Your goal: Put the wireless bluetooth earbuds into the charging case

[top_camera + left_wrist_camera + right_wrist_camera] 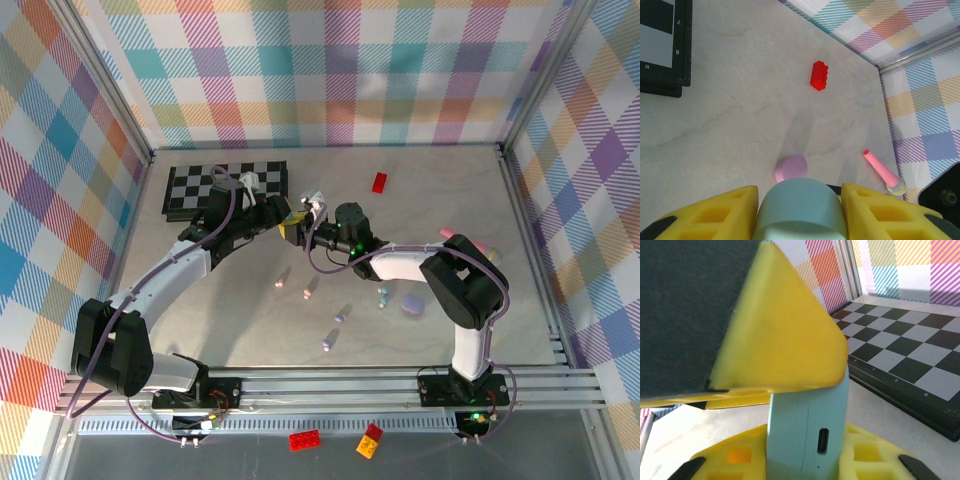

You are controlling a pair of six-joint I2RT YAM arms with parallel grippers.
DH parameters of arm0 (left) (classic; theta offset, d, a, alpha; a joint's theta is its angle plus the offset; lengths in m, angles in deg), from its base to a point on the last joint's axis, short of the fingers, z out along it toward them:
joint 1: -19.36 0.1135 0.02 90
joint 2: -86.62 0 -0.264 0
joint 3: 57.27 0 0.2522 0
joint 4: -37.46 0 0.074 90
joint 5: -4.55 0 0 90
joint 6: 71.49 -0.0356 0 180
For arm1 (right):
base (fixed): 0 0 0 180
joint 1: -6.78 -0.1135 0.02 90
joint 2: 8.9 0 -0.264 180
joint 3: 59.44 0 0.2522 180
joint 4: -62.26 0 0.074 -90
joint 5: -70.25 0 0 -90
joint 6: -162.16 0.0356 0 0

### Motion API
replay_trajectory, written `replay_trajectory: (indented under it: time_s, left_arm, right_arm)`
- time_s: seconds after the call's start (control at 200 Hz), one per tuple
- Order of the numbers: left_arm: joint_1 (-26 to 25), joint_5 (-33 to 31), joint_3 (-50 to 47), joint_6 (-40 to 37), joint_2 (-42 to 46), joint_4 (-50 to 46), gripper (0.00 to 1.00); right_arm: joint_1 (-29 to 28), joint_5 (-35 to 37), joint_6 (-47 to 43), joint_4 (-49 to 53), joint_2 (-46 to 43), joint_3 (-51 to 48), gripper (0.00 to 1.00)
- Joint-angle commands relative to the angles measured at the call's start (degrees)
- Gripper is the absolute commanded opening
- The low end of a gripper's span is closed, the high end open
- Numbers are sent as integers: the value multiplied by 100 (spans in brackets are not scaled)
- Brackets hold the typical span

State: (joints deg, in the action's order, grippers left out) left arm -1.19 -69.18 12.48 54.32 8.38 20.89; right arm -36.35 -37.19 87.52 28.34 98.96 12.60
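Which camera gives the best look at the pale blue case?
The right wrist view: the charging case is close up, side and port plain. The left wrist view catches its rounded end between yellow fingers; from above it is mostly hidden.

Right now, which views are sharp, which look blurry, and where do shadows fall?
Top external: even light, only soft shadows on the table. Left wrist: red brick crisp, the yellow fingers and mint case at the bottom soft. Right wrist: a yellow finger close to the lens is blurred; the case's port and the chessboard read clearly.
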Motion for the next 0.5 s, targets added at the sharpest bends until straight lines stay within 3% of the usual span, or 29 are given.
replay_trajectory:
  time_s: [0.0, 0.075, 0.17, 0.225, 0.33, 0.495]
  left_arm:
    - [-36, 199, -53, 44, 122, 220, 45]
    - [-36, 295, -144, 31, 179, 469, 53]
    - [-36, 595, -294, -284, 309, 1068, 88]
    - [-36, 796, -337, -677, 385, 1315, 99]
    - [-45, 1503, -349, -1655, 465, 1538, 100]
    - [-71, 2545, -368, -2935, 494, 1302, 97]
  right_arm:
    - [32, -343, -80, 139, -239, 157, 14]
    - [91, -559, -130, 358, -376, 127, 12]
    - [283, -1134, -16, 807, -571, 109, 9]
    - [440, -1665, 49, 1198, -687, 113, 7]
    - [777, -2820, -346, 2536, -923, 302, 5]
    - [1146, -3783, -1372, 4163, -1423, 374, 2]
